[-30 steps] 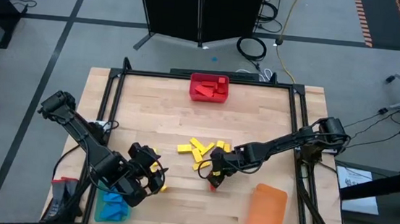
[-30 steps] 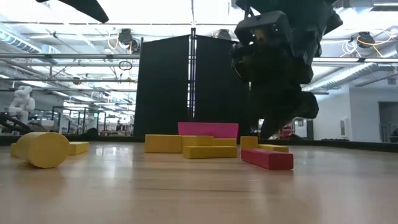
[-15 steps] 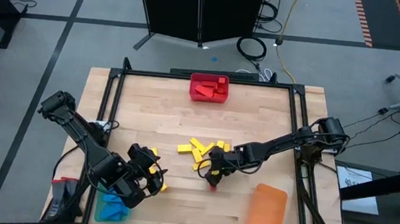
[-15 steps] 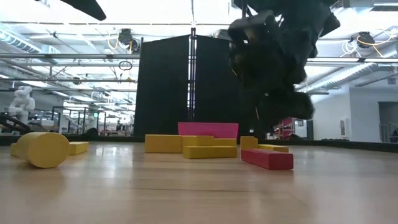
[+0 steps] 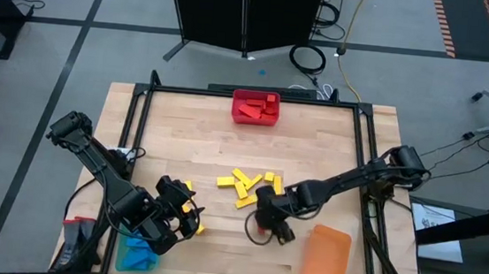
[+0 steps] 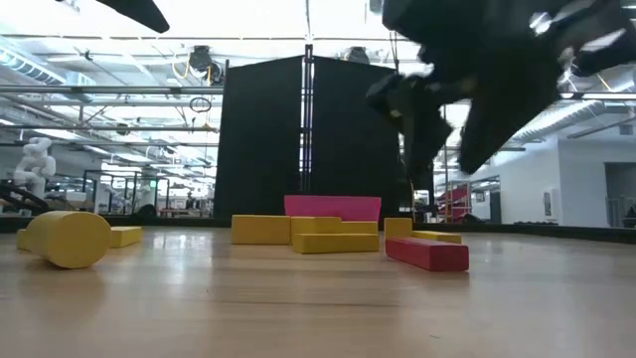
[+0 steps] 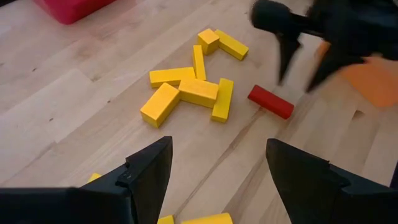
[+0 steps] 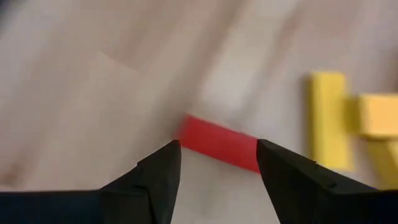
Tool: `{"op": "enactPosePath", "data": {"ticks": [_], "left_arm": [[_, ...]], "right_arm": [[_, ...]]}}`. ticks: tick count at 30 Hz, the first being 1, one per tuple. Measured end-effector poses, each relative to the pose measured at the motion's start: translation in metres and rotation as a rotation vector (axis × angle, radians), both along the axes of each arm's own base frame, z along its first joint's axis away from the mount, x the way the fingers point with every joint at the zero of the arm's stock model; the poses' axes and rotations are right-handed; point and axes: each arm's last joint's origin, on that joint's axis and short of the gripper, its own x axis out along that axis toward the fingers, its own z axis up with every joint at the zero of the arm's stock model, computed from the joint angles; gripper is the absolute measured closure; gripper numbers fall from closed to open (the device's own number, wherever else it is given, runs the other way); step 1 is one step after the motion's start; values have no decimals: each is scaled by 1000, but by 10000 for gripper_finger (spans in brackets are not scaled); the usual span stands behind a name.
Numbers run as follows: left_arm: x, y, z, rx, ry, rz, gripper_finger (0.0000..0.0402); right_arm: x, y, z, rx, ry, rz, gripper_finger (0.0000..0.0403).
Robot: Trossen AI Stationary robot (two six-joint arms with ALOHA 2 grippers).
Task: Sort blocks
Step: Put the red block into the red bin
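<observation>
R hand (image 5: 265, 227): over table (image 5: 183, 132), above red block (image 7: 270, 102); fingers (image 8: 163, 171) apart, nothing held, block lies loose between them as seen from wrist.
L hand (image 5: 186, 214): waits near table's front left, by blue bin (image 5: 136, 252); fingers wide, empty.
Red block: flat on table, just beside yellow pile (image 5: 244, 187), not touching it.
Handling: looks light, stiff, smooth-sided; may skid on wood. Best taken across its 2 long sides, mid-length.
Red bin (image 5: 256, 107): far edge, holds red blocks.
Blue bin: holds blue blocks.
Orange bin (image 5: 326, 258): front right, contents can't tell.
Yellow pile: about 7 blocks, unsorted, mid-table; a few more by L hand.
</observation>
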Motion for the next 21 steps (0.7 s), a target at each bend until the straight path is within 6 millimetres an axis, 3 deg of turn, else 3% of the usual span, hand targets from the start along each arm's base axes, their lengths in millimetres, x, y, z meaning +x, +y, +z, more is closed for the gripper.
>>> {"op": "enactPosePath", "data": {"ticks": [10,16,21], "left_arm": [[0,0,0,-1,-1,1,137],[0,0,0,-8,-11,14,137],[0,0,0,-24,-20,35,137]], "right_arm": [[4,-21,-3,-162,-35,209,197],[11,-15,-24,-258,-2,371,197],[28,-4,-33,-422,23,398,197]]}}
